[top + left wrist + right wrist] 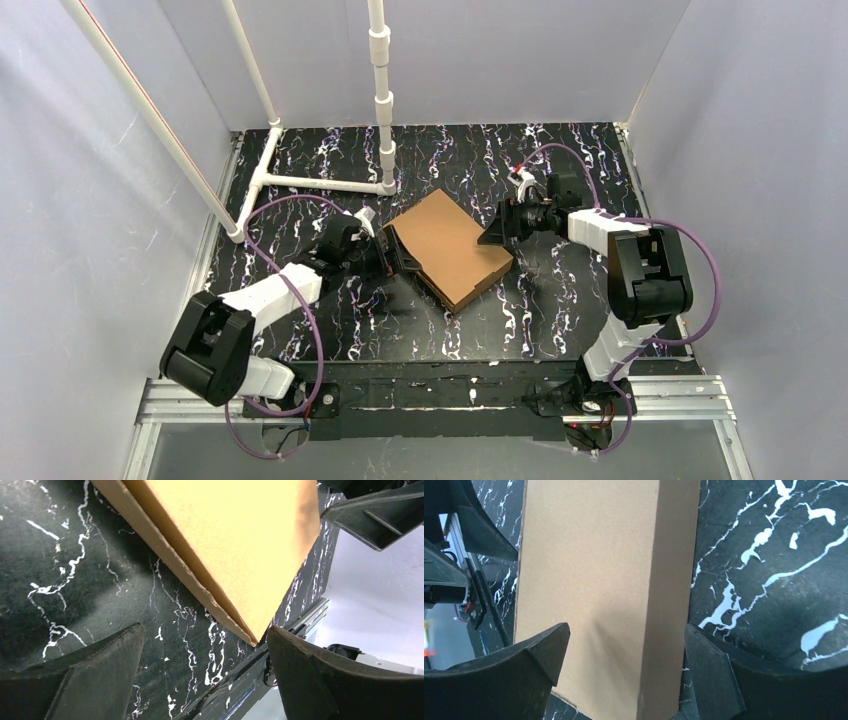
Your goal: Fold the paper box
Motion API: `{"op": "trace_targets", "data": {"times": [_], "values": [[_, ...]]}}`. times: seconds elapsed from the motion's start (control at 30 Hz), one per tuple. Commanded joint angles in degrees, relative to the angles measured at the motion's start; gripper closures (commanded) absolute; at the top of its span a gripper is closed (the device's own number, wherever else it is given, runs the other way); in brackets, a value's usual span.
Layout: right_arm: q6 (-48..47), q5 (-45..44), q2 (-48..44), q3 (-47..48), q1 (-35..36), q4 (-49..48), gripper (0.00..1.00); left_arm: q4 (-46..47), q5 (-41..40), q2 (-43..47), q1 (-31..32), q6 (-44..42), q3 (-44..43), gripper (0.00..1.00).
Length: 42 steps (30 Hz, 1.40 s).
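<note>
Both sets of jaws spread: left gripper (pixel 205 630) at box (pixel 450 247) corner, right gripper (pixel 626 627) at its opposite edge. I judge it light, stiff, crushable; I'd pinch side walls.

White pipe frame (pixel 322 183) on black marbled table (pixel 452 150)

Nothing legible in any of my three views: no text, labels, brands or numbers. Box (pixel 448 248) shows plain brown cardboard, table (pixel 540 320) just black with white marbling.
</note>
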<state>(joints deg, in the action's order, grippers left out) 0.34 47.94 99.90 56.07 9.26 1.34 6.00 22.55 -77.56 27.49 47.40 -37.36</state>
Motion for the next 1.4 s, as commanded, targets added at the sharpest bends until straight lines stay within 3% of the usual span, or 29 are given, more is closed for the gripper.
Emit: {"op": "trace_targets", "data": {"times": [0.0, 0.33, 0.57, 1.13, 1.37], "values": [[2.3, 1.1, -0.2, 0.5, 1.0, -3.6, 0.09, 3.9, 1.7, -1.3, -0.3, 0.7, -0.8, 0.12], [5.3, 0.2, 1.7, -0.4, 1.0, -5.8, 0.21, 7.5, 2.8, -7.3, -0.4, 2.6, -3.7, 0.29], [5.6, 0.5, 1.8, -0.7, 1.0, -5.9, 0.27, 8.3, 4.0, -9.6, -0.3, 2.8, -5.2, 0.47], [6.7, 3.4, 3.7, -0.7, 2.1, -5.8, 0.55, 9.8, 5.5, -13.1, -0.4, 4.2, -8.4, 0.72], [6.5, 4.8, 2.5, -0.2, 2.3, -5.5, 0.57, 9.9, 5.7, -13.1, -0.3, 4.1, -9.3, 0.78]]}}
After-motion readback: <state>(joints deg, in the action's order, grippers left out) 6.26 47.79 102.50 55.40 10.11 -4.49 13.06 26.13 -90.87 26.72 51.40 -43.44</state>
